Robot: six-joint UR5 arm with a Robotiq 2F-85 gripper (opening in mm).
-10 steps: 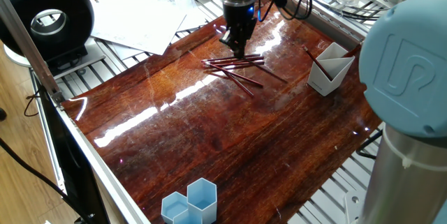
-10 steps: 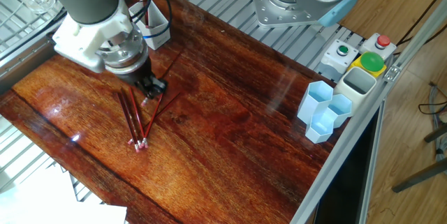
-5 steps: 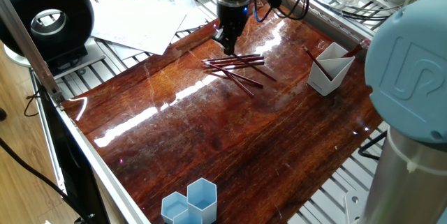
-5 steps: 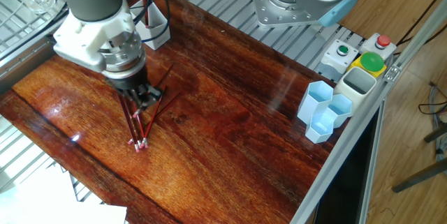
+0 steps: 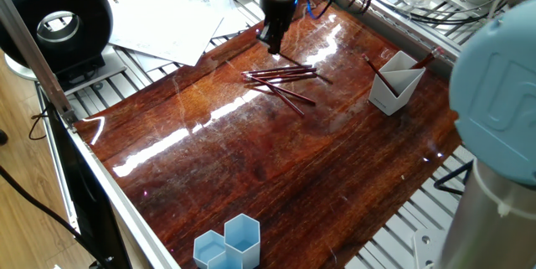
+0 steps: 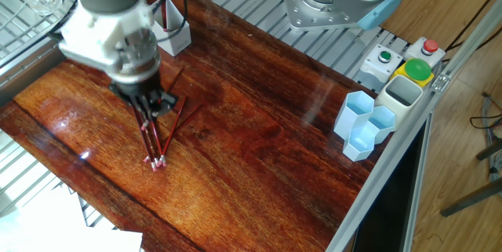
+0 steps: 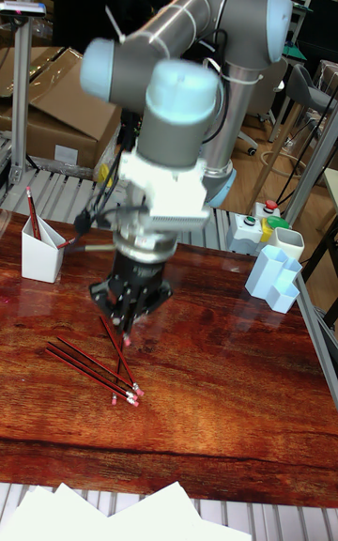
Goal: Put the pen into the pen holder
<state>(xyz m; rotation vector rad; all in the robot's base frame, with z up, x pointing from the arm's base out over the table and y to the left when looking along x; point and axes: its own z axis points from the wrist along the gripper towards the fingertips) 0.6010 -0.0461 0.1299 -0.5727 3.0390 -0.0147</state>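
Presently my claw (image 7: 125, 335) hangs above the loose pens (image 5: 283, 80); whether it grips one, I cannot tell.

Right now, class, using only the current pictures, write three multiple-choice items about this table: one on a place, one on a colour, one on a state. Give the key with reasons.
1. Where does the white pen holder stand relative to the loose pens?
A. In the middle of them
B. Apart from them, off to one side
C. Lying on top of them

2. What colour are the hexagonal cups?
A. Red
B. Light blue
C. Green

3. What state is the white pen holder in?
A. Upright and empty
B. Upright with a pen inside
C. Tipped on its side

Key:
1 B, as bare wood separates the holder from the pile.
2 B, as both fixed views show them pale blue.
3 B, as a red pen sticks up out of the holder, which stands on its base.
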